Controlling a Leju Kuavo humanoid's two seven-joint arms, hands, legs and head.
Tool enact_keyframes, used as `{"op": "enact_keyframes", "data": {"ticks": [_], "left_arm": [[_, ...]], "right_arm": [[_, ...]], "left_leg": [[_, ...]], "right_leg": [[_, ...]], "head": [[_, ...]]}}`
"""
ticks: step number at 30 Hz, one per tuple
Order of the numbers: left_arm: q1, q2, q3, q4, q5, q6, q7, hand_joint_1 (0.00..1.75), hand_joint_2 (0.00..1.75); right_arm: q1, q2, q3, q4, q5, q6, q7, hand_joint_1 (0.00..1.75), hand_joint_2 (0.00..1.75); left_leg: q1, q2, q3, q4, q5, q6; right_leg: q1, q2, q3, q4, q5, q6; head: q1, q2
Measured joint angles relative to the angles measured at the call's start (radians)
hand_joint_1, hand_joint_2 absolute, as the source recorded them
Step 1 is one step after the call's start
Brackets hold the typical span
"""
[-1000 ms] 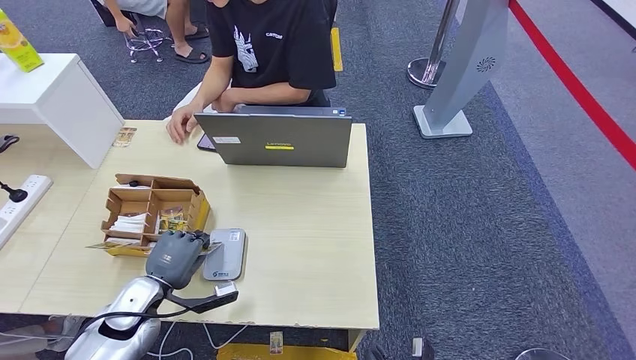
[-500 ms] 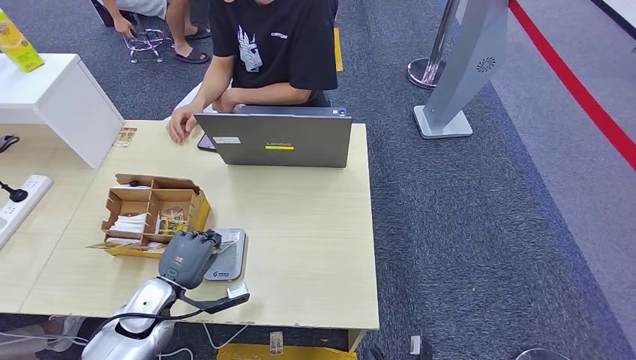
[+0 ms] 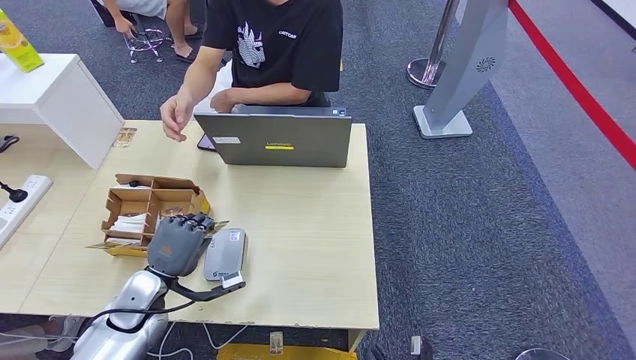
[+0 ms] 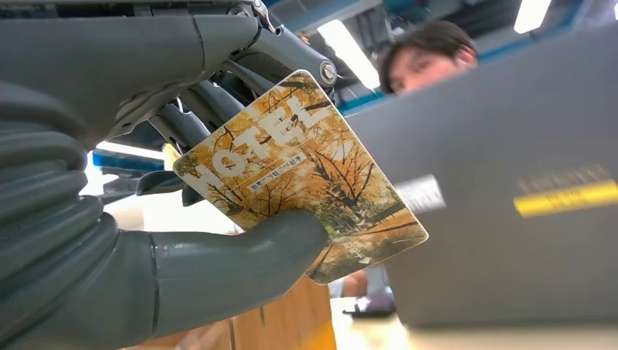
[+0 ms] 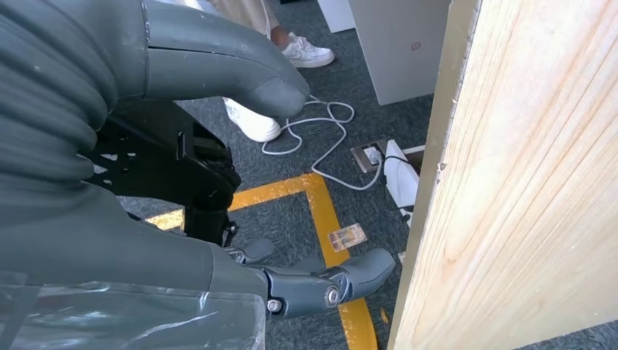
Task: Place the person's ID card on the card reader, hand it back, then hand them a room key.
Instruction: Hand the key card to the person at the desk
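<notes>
My left hand (image 3: pixel 177 244) hovers over the near end of the cardboard organiser (image 3: pixel 124 201), just left of the grey card reader (image 3: pixel 227 253). It pinches a room key card (image 4: pixel 302 175), printed with yellow autumn trees and the word HOTEL, between thumb and fingers. A corner of the key card (image 3: pixel 218 224) pokes out past the fingers. The person in a black T-shirt (image 3: pixel 281 41) sits behind the laptop (image 3: pixel 274 140), with one hand (image 3: pixel 175 116) raised above the table's far left. My right hand (image 5: pixel 146 240) hangs beside the table's wooden edge (image 5: pixel 510 182), fingers apart and holding nothing.
A small card (image 3: pixel 124 136) lies near the white box (image 3: pixel 56 101) at the far left. A dark phone (image 3: pixel 205 142) sits beside the laptop. A power strip (image 3: pixel 19 202) lies on the left table. On the floor to the right stand a grey sign base (image 3: pixel 442 120) and a stanchion (image 3: pixel 427 71).
My left hand has drawn back left from over the card reader, lifting the key card. The person's hand has risen off the table.
</notes>
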Motion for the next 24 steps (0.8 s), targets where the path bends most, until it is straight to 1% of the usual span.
{"op": "enact_keyframes", "data": {"ticks": [3,6,10,24], "left_arm": [[-0.003,0.016,0.039,-0.047,0.063,-0.004,-0.008,1.75,1.75],[-0.007,0.025,0.098,-0.094,0.124,-0.010,-0.017,1.75,1.75],[-0.008,0.030,0.166,-0.128,0.153,-0.012,-0.022,1.75,1.75],[0.002,0.026,0.268,-0.155,0.193,0.001,-0.040,1.75,1.75]], "right_arm": [[0.001,0.000,0.000,0.000,-0.005,-0.003,-0.002,0.00,1.75],[0.001,0.000,0.000,0.000,-0.012,-0.004,-0.005,0.00,1.75],[0.002,0.000,0.000,0.000,-0.015,-0.004,-0.005,0.00,1.75],[0.002,0.000,0.000,0.000,-0.018,-0.005,-0.005,0.00,1.75]], "left_leg": [[0.000,0.000,0.000,0.000,0.000,0.000],[0.000,0.000,0.000,0.000,0.000,0.000],[0.000,0.000,0.000,0.000,0.000,0.000],[0.000,0.000,0.000,0.000,0.000,0.000]], "right_leg": [[0.000,0.000,0.000,0.000,0.000,0.000],[0.000,0.000,0.000,0.000,0.000,0.000],[0.000,0.000,0.000,0.000,0.000,0.000],[0.000,0.000,0.000,0.000,0.000,0.000]], "head": [[0.000,0.000],[0.000,0.000],[0.000,0.000],[0.000,0.000]]}}
